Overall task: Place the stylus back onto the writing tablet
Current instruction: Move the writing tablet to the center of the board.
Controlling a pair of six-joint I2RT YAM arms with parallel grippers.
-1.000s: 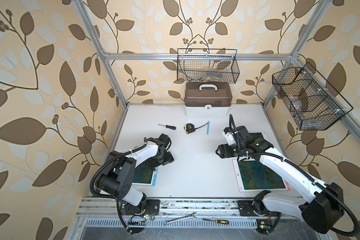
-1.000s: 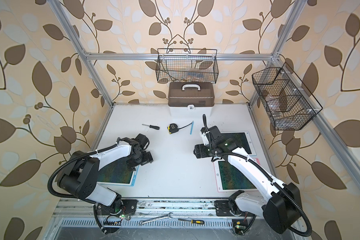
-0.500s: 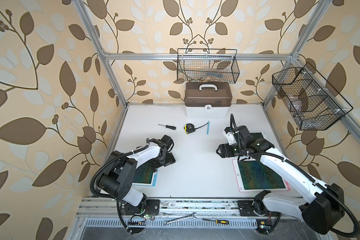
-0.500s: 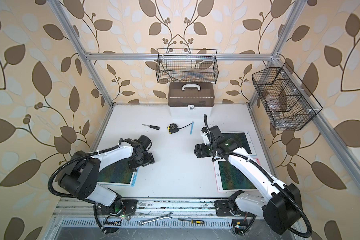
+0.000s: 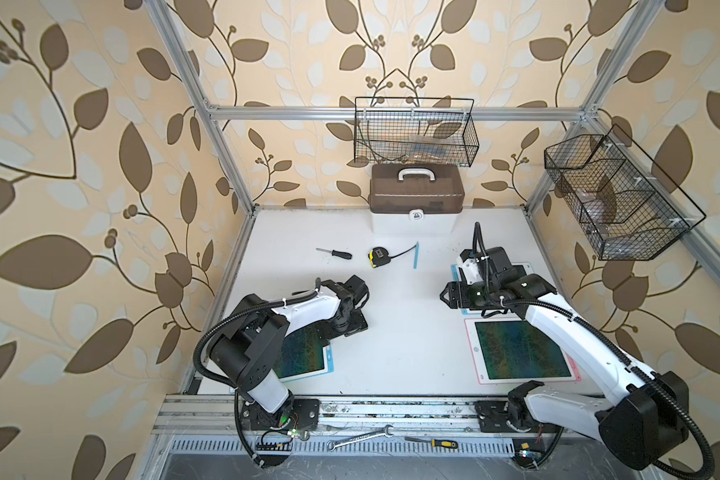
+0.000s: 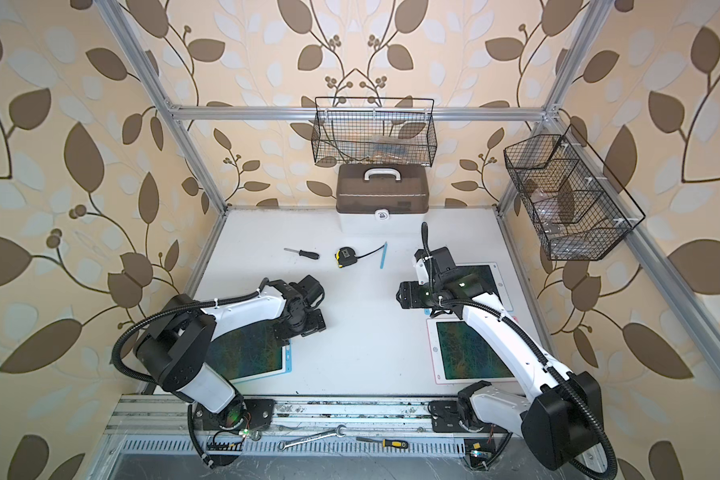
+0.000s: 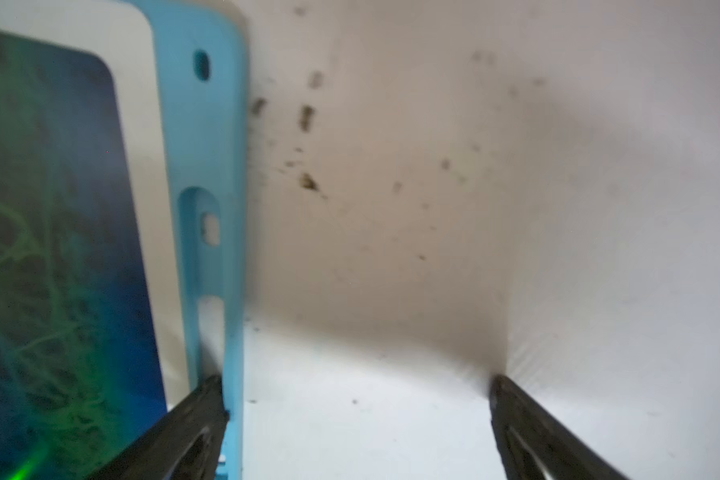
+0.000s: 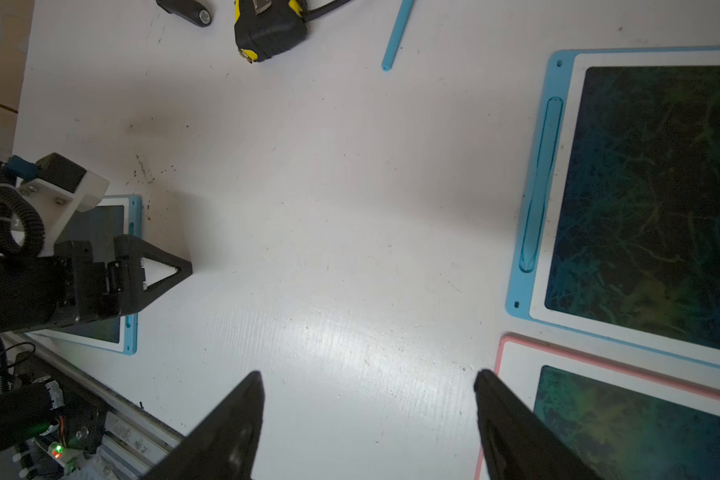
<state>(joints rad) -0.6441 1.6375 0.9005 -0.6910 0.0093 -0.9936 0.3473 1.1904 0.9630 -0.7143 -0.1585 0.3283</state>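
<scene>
The blue stylus [image 5: 415, 254] lies loose on the white table at the back, beside the tape measure, and it also shows in the right wrist view [image 8: 396, 35]. A blue-framed writing tablet [image 5: 304, 353] lies front left, and its side slot [image 7: 202, 249] holds nothing. My left gripper [image 5: 352, 326] sits open and low at that tablet's far right corner. One finger [image 7: 208, 399] is against the blue frame, and only bare table lies between the two. My right gripper [image 5: 447, 296] hangs open and empty over the table's middle right [image 8: 366, 378].
Under my right arm lie a second blue-framed tablet [image 6: 481, 276] with a stylus in its slot [image 8: 541, 183] and a pink-framed tablet [image 5: 520, 351]. A screwdriver [image 5: 335, 252], a tape measure [image 5: 378, 256] and a brown toolbox [image 5: 416, 195] sit at the back. Wire baskets [image 5: 414, 133] hang on the walls.
My left gripper has slid a little to the right along the left tablet's corner. The right arm has moved a little.
</scene>
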